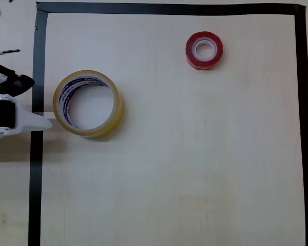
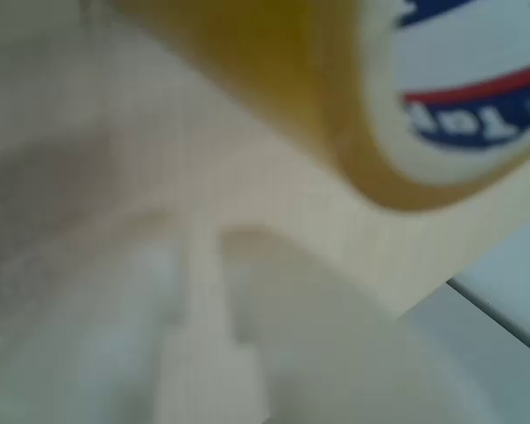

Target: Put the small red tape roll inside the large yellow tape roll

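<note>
Red tape roll (image 1: 204, 49): small, glossy, white core, lying flat.

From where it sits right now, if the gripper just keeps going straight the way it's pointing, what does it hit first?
Most likely the large yellow tape roll: the gripper points right in the overhead view, its tip already at the roll's left wall. Contact can't be judged.

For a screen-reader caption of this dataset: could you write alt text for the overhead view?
A large yellow tape roll lies flat at the left of a pale wooden table bordered with black tape, and a small red tape roll lies apart from it at the upper right. The white end effector reaches in from the left edge, its tip at the yellow roll's outer wall.
</note>
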Controlling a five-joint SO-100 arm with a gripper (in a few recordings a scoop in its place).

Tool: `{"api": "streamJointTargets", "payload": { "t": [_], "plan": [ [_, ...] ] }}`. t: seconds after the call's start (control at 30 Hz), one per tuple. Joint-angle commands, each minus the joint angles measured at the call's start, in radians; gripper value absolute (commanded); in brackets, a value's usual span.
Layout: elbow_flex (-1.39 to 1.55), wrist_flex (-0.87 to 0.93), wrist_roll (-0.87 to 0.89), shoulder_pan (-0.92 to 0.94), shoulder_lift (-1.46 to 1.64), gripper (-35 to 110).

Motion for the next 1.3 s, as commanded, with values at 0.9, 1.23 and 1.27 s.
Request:
{"api": "streamJointTargets", "payload": {
  "t": [0.9, 1.23, 1.27],
  "plan": [
    [-0.891, -0.137, -0.031, -0.23, -0.927, 0],
    [-1.304, -0.249, -0.031, -0.377, -1.517, 0],
    [-1.348, -0.249, -0.031, -0.383, -1.565, 0]
  ]
}}
